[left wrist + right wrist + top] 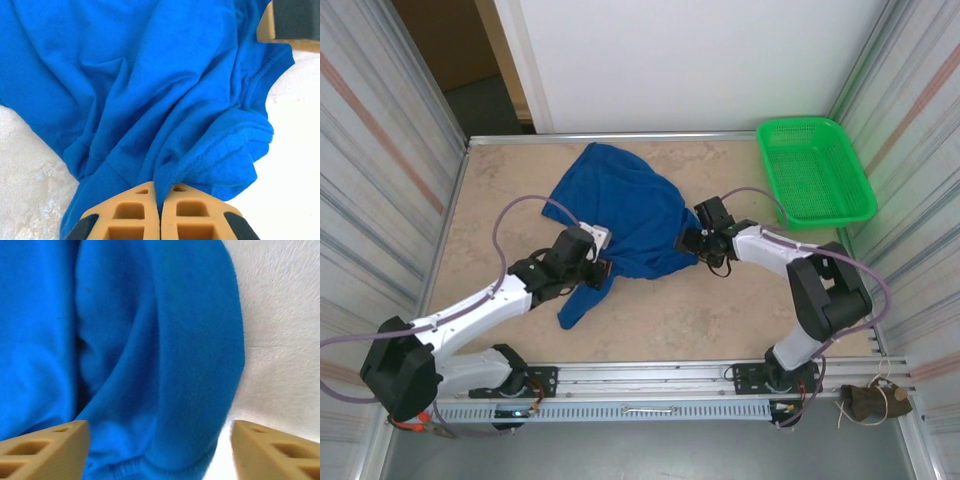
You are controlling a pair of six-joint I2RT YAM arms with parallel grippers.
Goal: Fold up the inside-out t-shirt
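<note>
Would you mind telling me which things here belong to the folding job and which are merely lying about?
Belongs to the job:
blue t-shirt, crumpled mid-table
left gripper, shut on its fabric
right gripper, open, straddling a fold of it

Just lying about:
green mesh basket, empty, at the far right corner, apart from the shirt

- I see a royal-blue soft cotton short-sleeved t-shirt (620, 215) lying crumpled in a heap on the beige counter (720, 320), from the middle toward the far side.
- Its cloth is bunched in deep folds, and one narrow part trails toward the near left.
- My left wrist view shows a stitched hem edge curled over, with the fabric pinched in the left hand (159, 192).
</note>
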